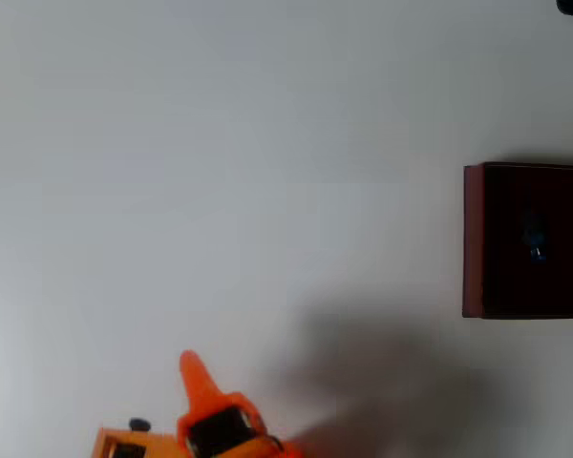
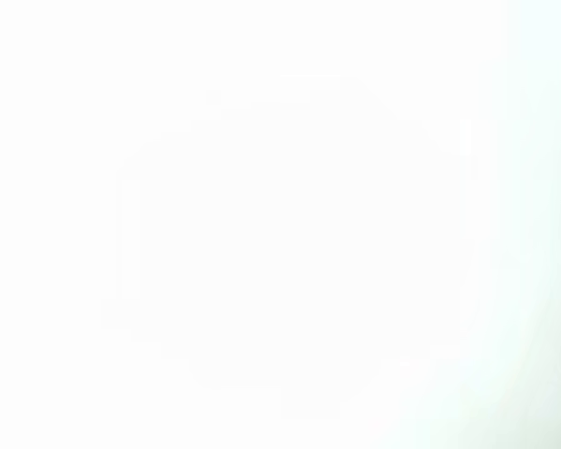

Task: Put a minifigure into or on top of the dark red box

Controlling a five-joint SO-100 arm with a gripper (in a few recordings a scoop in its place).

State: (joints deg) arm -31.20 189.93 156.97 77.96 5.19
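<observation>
The minifigure (image 1: 535, 250) already lay inside the box (image 1: 473, 239); the task looked done. The pincer (image 1: 193, 372) sat well away from the box, its opening unclear.

The counter (image 1: 220, 172) looked smooth, matt and plain white, with no grain or weave. The box (image 1: 473, 239) had thin maroon walls with a dull, card-like finish and a very dark, unreflective inside. The end effector (image 1: 199, 377) looked like bright orange moulded plastic, smooth with a slight sheen. The wrist view was washed out white, showing no texture.
</observation>
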